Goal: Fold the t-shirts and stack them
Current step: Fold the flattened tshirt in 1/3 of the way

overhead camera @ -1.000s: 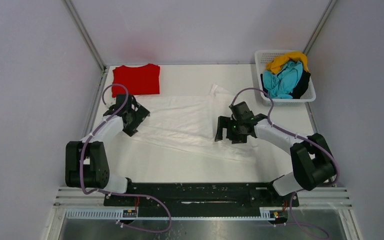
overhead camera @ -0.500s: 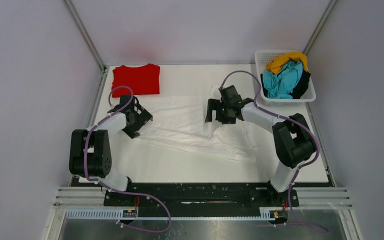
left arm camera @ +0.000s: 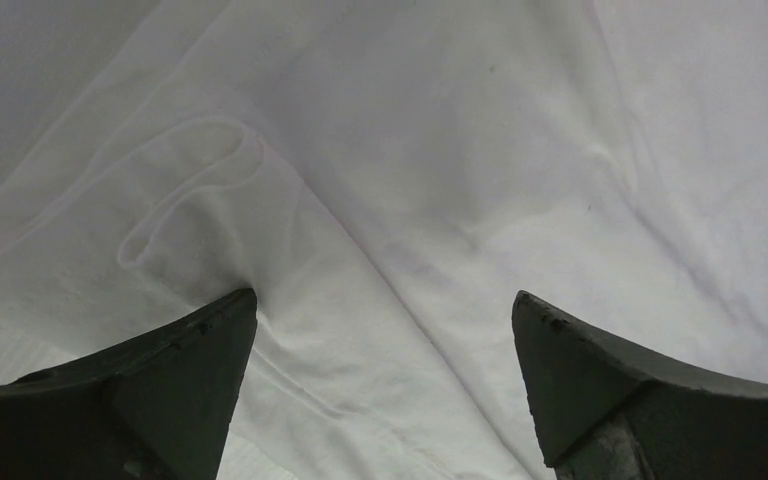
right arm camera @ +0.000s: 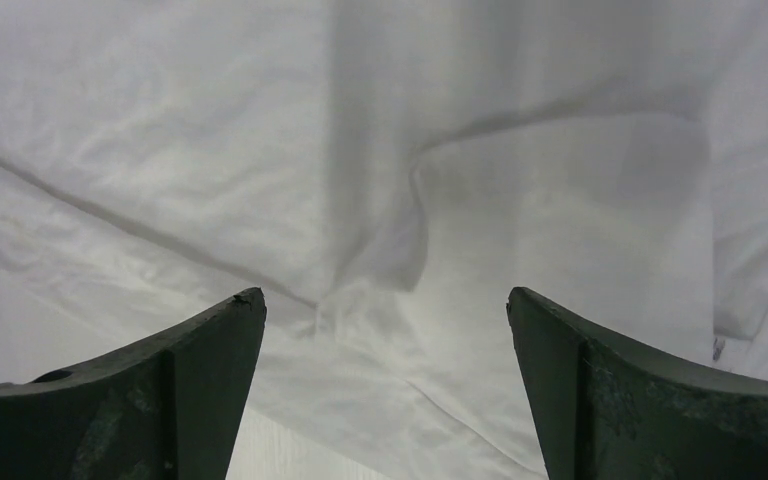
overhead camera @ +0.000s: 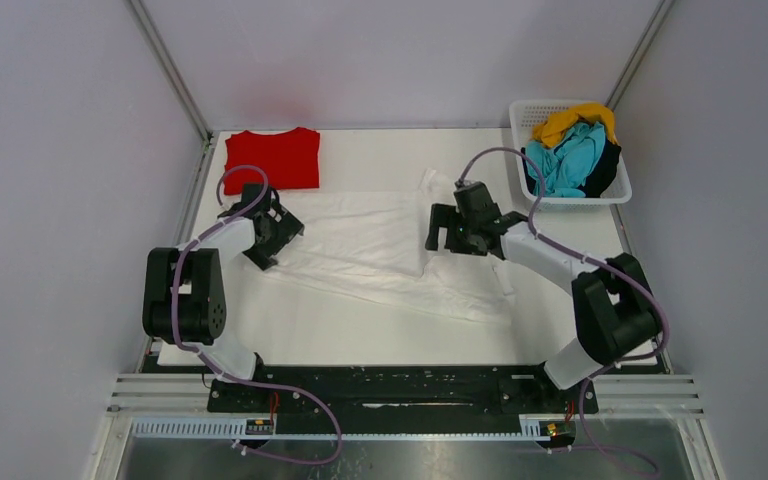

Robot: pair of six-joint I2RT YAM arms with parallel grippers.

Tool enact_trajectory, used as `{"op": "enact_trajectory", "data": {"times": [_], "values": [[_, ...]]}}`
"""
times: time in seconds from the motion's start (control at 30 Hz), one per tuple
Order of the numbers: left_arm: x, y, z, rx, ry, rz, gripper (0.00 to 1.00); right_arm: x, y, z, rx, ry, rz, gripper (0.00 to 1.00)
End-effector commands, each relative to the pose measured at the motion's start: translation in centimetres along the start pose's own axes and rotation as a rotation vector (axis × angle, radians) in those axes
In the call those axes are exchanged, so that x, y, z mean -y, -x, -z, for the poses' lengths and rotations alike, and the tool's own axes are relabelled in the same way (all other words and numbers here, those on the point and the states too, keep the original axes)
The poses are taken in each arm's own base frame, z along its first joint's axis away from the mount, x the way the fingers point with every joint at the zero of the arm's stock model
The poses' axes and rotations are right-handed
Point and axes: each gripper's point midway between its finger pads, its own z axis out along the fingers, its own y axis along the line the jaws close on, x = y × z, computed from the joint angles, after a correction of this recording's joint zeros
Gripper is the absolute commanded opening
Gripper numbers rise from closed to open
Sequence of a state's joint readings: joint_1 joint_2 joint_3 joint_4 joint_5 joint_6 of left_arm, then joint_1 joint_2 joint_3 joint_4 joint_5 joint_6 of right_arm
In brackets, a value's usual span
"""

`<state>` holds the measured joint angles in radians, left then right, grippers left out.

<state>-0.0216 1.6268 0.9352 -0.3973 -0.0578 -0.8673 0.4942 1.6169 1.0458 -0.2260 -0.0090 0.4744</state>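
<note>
Your rig, itemised: left arm [overhead camera: 215, 243] and right arm [overhead camera: 550, 262], each built of white links between bulky black joint housings; a purple cable [overhead camera: 495, 151] looped along each arm, with more trailing below the black base rail [overhead camera: 390, 385]; black wrist heads; jaws made of dark, matt, wedge-shaped plates tapering to blunt tips, lightly scuffed

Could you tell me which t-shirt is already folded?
The red t-shirt, a neat rectangle at the far left; the white t-shirt lies spread, other t-shirts heaped in the basket.
</note>
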Motion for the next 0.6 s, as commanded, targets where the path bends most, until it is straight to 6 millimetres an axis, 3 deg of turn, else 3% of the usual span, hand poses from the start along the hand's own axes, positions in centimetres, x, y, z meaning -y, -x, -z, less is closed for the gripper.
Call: {"op": "enact_trajectory", "data": {"times": [0.0, 0.17, 0.37, 0.57], "values": [[0.6, 1.6, -0.5, 0.074, -0.018, 0.023, 0.99, 0.8, -2.0, 2.3, 0.019, 0.030, -0.040, 0.99], [4.2, 2.8, -1.1, 0.072, -0.156, 0.064, 0.99, 2.4, -4.3, 4.0, 0.011, 0.009, -0.035, 1.00], [7.6, 6.2, -1.6, 0.131, -0.218, 0.118, 0.99, 3.7, -4.7, 5.4, 0.039, -0.030, -0.020, 1.00], [10.4, 8.9, 0.2, 0.171, -0.264, 0.100, 0.99, 4.4, -5.0, 5.6, 0.041, -0.059, -0.013, 0.99]]}}
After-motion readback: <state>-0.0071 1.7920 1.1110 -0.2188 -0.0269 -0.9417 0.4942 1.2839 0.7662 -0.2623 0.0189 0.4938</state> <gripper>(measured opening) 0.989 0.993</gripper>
